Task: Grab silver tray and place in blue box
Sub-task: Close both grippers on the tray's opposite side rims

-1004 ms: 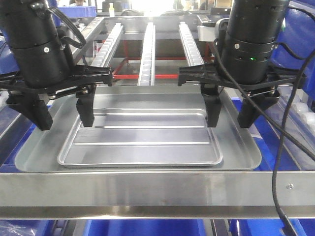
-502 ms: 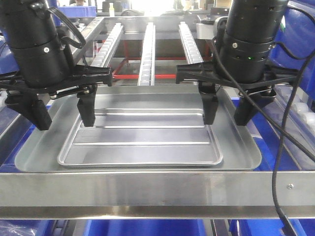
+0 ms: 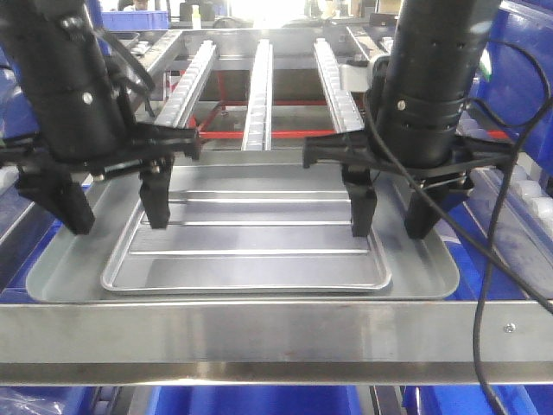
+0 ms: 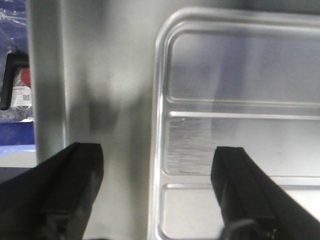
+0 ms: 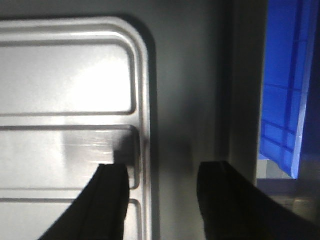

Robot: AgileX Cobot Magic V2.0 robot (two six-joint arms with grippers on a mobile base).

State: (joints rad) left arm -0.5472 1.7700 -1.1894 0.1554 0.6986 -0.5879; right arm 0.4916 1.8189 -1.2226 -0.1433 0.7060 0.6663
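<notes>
The shiny silver tray [image 3: 246,251] with two raised lines lies flat inside a larger dull grey tray [image 3: 428,268]. My left gripper [image 3: 115,218] is open and straddles the silver tray's left rim, one finger inside it and one outside over the grey tray; the left wrist view shows the gripper [image 4: 156,152] and the tray [image 4: 245,75]. My right gripper [image 3: 391,223] is open and straddles the right rim; the right wrist view shows it too [image 5: 164,170], with the tray [image 5: 65,80]. A blue ribbed box [image 5: 287,90] lies past the grey tray's right edge.
A steel bar [image 3: 259,337] crosses the front below the trays. Three roller rails [image 3: 257,86] run away behind them. Blue crates stand at the right [image 3: 529,78] and below the front bar [image 3: 259,402]. Black cables [image 3: 488,285] hang from the right arm.
Both grippers have come lower toward the silver tray's side rims. The right gripper has also shifted a little left. The trays have not moved.
</notes>
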